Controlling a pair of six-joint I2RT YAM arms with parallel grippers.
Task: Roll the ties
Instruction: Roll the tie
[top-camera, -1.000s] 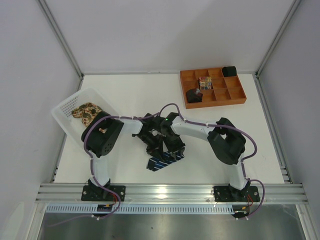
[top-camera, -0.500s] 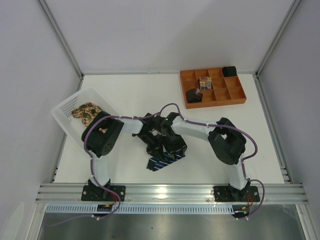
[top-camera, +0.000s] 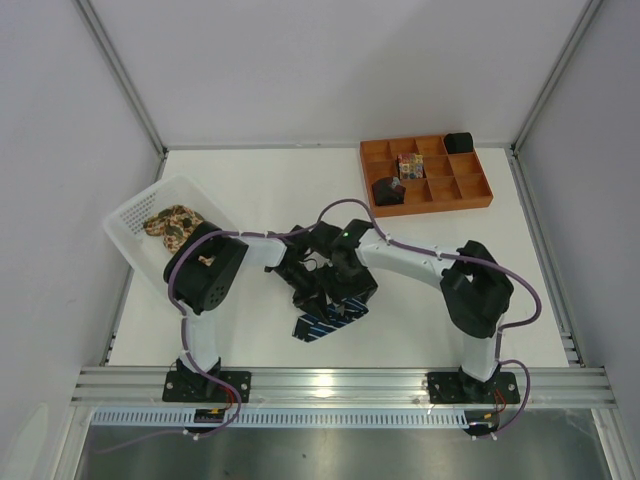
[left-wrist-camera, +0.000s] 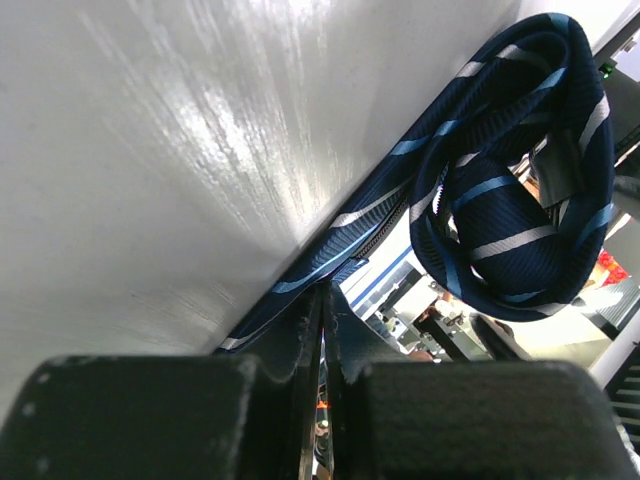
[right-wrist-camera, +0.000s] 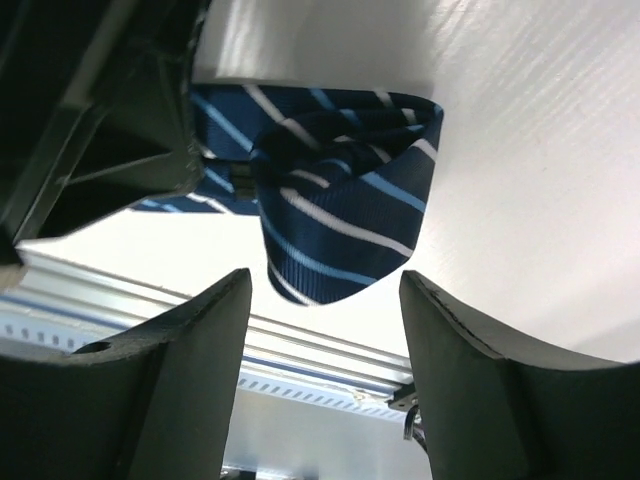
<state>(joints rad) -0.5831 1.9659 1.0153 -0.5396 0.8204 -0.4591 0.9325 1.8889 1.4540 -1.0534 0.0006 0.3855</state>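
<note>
Partway: pinches tail of loosely coiled navy, pale-striped fabric necktie (top-camera: 327, 322) in clenched left gripper (left-wrist-camera: 318, 300), above white table (top-camera: 260, 185) front-middle; right gripper (right-wrist-camera: 322, 285) splayed beside. Seemingly leaves tan floral tie (top-camera: 172, 225), bunched in white perforated basket (top-camera: 128, 207), to roll.

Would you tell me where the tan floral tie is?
In the top view, the tan floral tie lies inside the white basket at the left edge of the table, beside the left arm.

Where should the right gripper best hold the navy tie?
The loose folded end of the navy tie, taken across its width from above: it sits bunched just ahead of the open right gripper, while the left gripper is shut on the strip.
</note>
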